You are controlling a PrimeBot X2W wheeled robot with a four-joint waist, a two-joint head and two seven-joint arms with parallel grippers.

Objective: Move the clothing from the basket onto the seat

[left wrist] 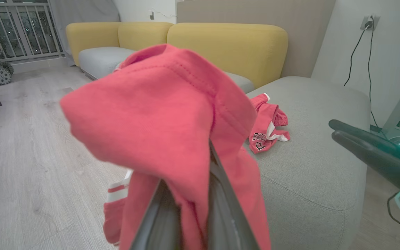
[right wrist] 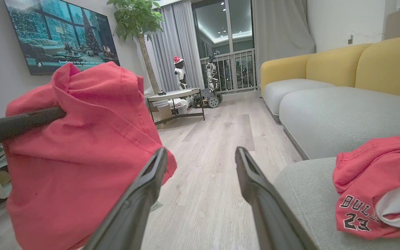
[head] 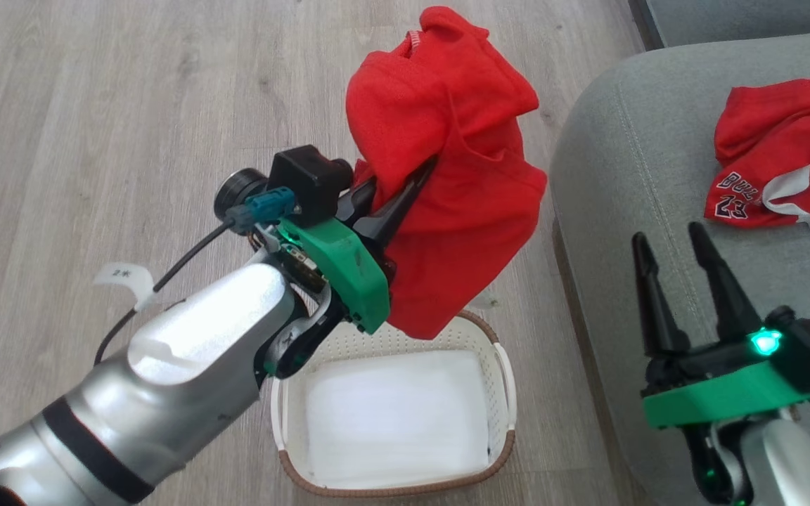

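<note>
My left gripper (head: 415, 179) is shut on a plain red garment (head: 447, 161), which hangs in the air above the cream basket (head: 503, 365) and drapes over the fingers (left wrist: 221, 194). The same red garment (right wrist: 82, 149) hangs at the left of the right wrist view. The red jersey (head: 778, 158) with "BULLS 23" lettering lies crumpled on the grey-green seat (head: 623, 183); the jersey (left wrist: 267, 123) (right wrist: 377, 187) is also seen from both wrists. My right gripper (head: 672, 242) (right wrist: 200, 159) stands open over the seat's near edge with nothing between its fingers.
A flat white sheet (head: 394, 414) lies in the basket's bottom. The basket stands on pale wood floor (head: 95, 105) just left of the seat. Yellow-backed sofa sections (left wrist: 221, 45) lie beyond, and a low table (right wrist: 175, 100) stands far across the room.
</note>
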